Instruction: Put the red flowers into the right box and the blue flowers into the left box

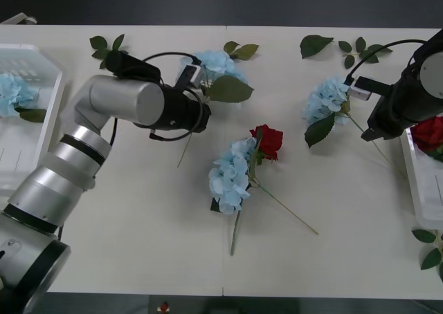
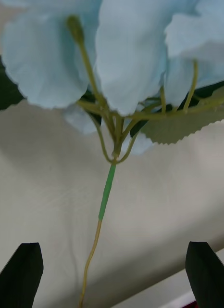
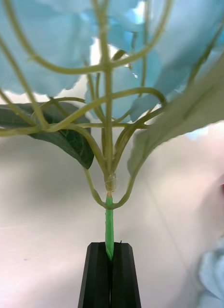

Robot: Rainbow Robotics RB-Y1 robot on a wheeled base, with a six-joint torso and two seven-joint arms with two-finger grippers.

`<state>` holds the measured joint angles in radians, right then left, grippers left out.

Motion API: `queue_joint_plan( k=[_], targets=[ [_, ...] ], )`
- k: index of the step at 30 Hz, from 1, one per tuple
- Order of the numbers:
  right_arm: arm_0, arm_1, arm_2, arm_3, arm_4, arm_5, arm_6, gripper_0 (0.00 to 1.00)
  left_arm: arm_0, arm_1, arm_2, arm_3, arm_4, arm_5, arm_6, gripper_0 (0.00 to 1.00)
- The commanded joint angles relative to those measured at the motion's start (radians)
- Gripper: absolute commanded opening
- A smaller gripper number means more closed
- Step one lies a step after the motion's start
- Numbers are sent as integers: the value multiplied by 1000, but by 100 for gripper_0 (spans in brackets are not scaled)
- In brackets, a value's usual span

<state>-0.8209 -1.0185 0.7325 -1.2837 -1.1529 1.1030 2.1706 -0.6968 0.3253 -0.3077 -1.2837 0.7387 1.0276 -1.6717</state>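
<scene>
Blue flowers [image 1: 230, 173]: four; red flowers [image 1: 268, 141]: two.

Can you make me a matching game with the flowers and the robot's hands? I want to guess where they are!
Things:
1. left tool
2. right tool
3. red flower mid-table
4. blue flower far left

States:
A. lying in the left box
B. open, stem running between its fingers
C. shut on a blue flower's stem
D. lying against a blue flower

Pairs: 1-C, 2-B, 3-D, 4-A
</scene>
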Motion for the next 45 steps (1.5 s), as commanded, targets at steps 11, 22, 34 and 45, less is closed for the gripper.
queue_joint_plan(
  k=[11,22,34,45],
  targets=[
    [-12,101,4,167,2,-100,-8,86,3,546,294,-273,337,212,69,0],
    [-12,179,4,262,4,-166,-5,65,241,804,604,-255,197,189,67,0],
    [-14,170,-12,259,-39,-166,-3,0,456,785,618,-103,44,-66,53,0],
    [-20,74,-203,253,-406,41,14,0,454,747,473,49,28,-299,53,0]
  ],
)
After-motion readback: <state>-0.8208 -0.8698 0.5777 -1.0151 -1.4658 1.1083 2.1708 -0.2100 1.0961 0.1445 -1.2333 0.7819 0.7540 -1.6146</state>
